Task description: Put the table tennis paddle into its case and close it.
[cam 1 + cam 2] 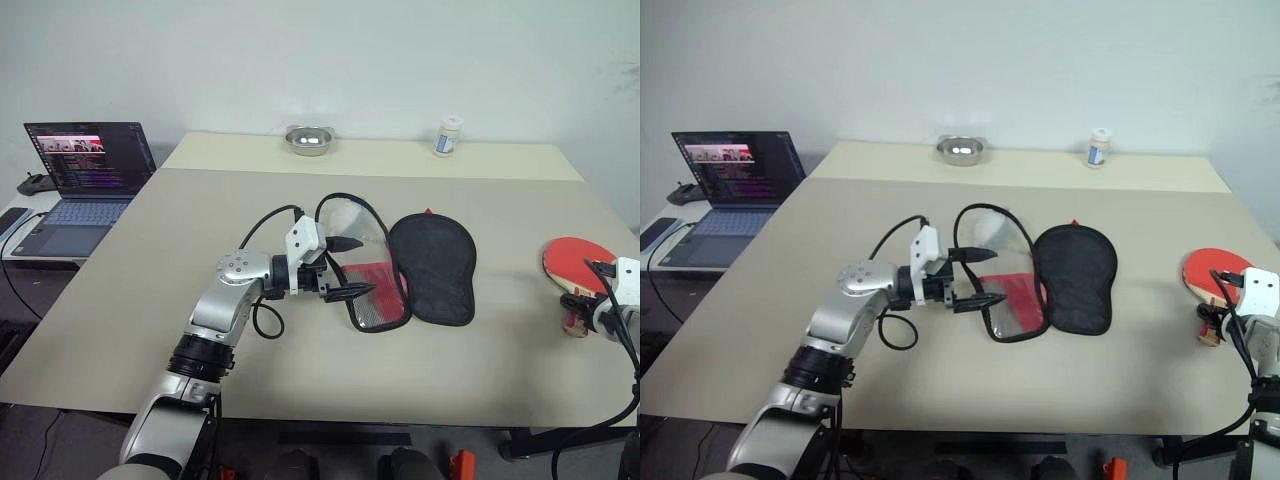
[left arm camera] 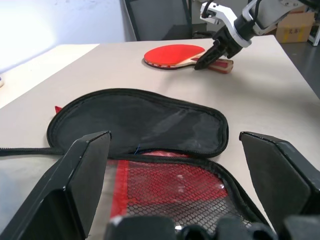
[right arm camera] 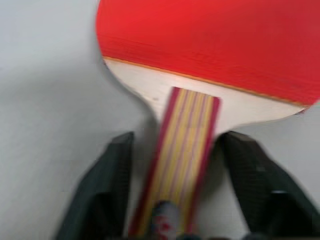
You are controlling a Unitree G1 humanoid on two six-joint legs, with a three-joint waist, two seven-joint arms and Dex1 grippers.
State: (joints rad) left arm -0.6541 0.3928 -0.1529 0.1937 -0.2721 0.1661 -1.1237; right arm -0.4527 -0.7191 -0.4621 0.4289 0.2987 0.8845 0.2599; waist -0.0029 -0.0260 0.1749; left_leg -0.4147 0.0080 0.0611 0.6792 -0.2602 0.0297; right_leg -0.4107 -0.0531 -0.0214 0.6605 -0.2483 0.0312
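I have the case (image 1: 1045,275) lying opened flat mid-bench (image 1: 940,380), black half at three o'clock of the red mesh half. My left gripper (image 1: 980,276) hovers over the mesh half, fingers spread wide. The table tennis paddle (image 1: 1214,271) lies at the bench's three o'clock edge, my right gripper (image 1: 1212,322) at its handle. A steel bowl (image 1: 960,150) and small bottle (image 1: 1099,147) sit at twelve o'clock; a laptop (image 1: 735,185) is at ten.

head eyes look down over the table (image 1: 300,380); both wrist views sit close, the left over the case, the right over the paddle (image 2: 172,54).
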